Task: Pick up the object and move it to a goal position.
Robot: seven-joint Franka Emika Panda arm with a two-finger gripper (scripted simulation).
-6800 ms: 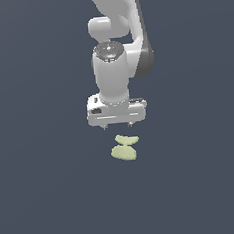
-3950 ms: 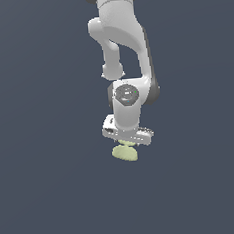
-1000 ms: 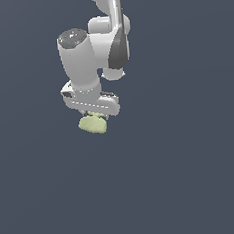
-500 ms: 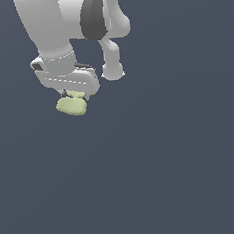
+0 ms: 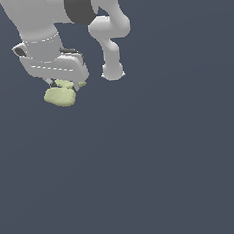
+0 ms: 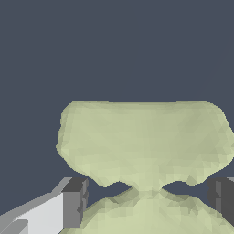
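Gripper [image 5: 65, 86] up in the top left of the exterior view, hanging off the big white arm [image 5: 35, 16], and it has the object [image 5: 60, 96] in its grasp. That pale yellow-green lump sits right under the white hand, one rounded lobe bulging out below and toward the exterior view's left, the other lobe tucked up between the jaws and partly hidden by the hand. Beneath it, only flat dark blue-grey background; no shadow and no sign of contact with anything apart from the gripper.

Over to the wrist view: the object [image 6: 144, 137] fills most of the picture, broad lobe spread wide and pinching down to a narrow waist, with the second lobe swelling again just nearest the camera. One dark grey fingertip [image 6: 75, 202] on its white finger sits at one side of that waist, the other dark fingertip [image 6: 222, 197] at the opposite side. Jaws partly closed, clamped across the lump's lobe nearest the camera, pads pressed in on either flank. Matte, bumpy surface on the lump, lit evenly.
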